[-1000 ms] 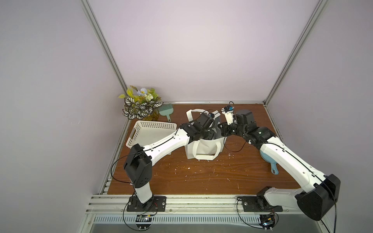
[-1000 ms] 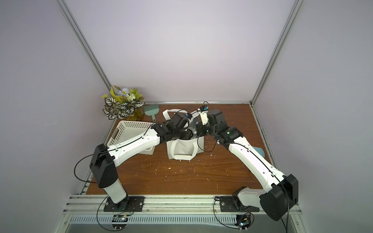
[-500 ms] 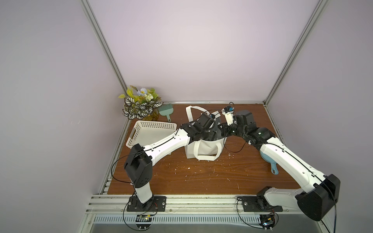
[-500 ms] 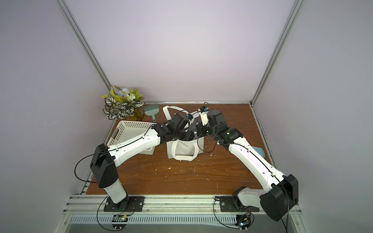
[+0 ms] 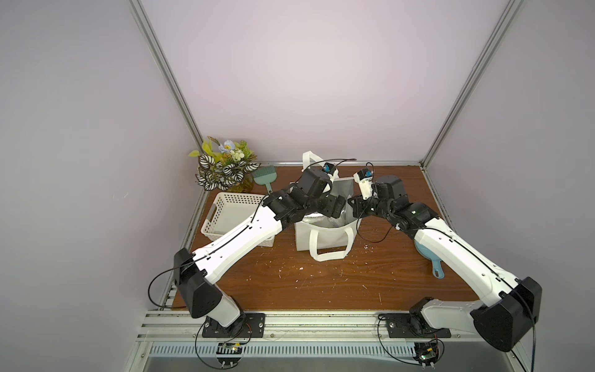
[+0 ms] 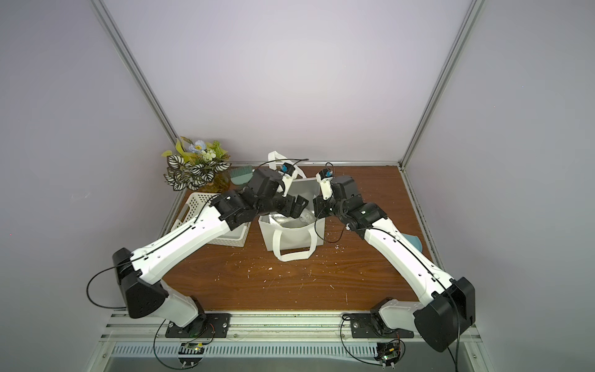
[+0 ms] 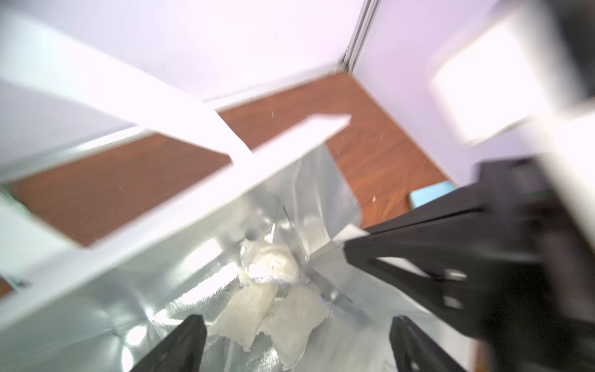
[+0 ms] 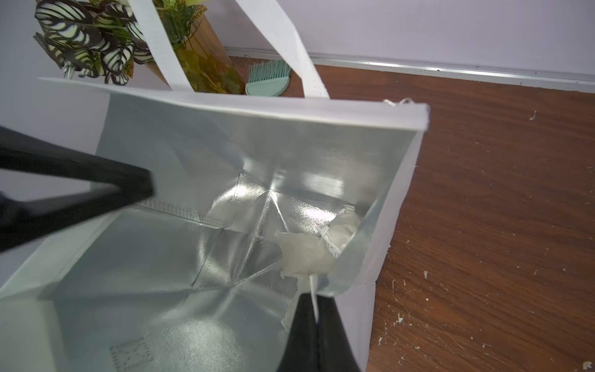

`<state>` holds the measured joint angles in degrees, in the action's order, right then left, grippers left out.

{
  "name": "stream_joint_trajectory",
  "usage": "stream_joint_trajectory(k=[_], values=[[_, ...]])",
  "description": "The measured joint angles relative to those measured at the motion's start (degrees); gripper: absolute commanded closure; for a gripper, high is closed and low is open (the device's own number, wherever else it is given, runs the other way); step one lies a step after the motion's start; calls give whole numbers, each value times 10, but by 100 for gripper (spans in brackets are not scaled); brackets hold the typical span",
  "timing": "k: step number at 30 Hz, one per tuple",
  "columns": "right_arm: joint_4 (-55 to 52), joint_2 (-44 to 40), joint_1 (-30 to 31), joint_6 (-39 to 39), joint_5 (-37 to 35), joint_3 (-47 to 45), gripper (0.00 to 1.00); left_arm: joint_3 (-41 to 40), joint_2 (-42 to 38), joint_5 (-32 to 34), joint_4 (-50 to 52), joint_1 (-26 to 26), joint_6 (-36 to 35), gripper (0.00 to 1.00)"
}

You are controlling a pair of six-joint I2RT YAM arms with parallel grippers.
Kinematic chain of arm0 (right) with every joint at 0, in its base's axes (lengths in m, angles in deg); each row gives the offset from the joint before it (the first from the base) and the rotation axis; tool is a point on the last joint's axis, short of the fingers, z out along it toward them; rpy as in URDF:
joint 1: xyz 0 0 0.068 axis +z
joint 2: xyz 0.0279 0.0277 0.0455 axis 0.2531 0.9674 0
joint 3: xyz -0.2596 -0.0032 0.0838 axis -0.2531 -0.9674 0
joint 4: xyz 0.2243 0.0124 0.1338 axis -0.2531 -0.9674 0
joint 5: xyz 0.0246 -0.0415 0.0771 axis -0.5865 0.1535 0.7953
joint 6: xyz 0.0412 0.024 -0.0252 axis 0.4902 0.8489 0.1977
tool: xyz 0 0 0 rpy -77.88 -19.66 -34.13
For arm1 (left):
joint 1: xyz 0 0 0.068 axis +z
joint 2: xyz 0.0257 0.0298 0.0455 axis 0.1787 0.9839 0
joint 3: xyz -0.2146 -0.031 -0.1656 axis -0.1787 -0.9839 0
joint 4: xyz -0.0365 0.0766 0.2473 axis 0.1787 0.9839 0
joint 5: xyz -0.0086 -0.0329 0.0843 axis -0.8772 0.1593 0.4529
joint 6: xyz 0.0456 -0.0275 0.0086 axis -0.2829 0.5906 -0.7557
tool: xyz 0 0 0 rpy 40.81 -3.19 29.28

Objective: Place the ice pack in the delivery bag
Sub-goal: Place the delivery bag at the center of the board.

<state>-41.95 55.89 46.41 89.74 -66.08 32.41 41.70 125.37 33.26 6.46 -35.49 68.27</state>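
Note:
The delivery bag stands open mid-table, its silver foil lining showing. On its foil floor lies a crumpled whitish ice pack, with two more flat pouches beside it in a corner. My left gripper hangs open over the bag's mouth, with nothing between its fingers. My right gripper is shut on the bag's side rim, pinching the white fabric edge.
A white perforated basket sits left of the bag under my left arm. A potted plant and a green brush are at the back left. A blue scoop lies under my right arm. White crumbs dot the wooden table.
The left gripper's jaws have spread wide above the bag's mouth. The bag's back handle now stands more upright. The right arm has kept its place on the rim.

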Motion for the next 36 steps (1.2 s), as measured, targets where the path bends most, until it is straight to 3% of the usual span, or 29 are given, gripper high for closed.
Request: stream_joint_trajectory(k=[2,8,14,24,28,30,32,36], values=[[0,5,0,0,0,2,96,1,-30,1,-1,22,7,1],[-4,11,-4,-5,0,12,96,-21,-105,31,-3,91,16,1],[-16,26,-7,-16,2,32,96,-87,-139,9,-9,172,18,1],[-18,37,-11,-26,2,39,95,-199,-149,-131,-71,279,18,5],[-22,37,-15,-30,2,45,58,-264,-175,-170,-101,290,14,2],[-23,37,-15,-37,3,55,47,-283,-186,-183,-109,291,11,1],[-22,33,-16,-42,4,64,41,-296,-193,-194,-122,294,8,0],[-25,-4,-15,-45,-4,62,38,-317,-195,-220,-160,329,9,0]])
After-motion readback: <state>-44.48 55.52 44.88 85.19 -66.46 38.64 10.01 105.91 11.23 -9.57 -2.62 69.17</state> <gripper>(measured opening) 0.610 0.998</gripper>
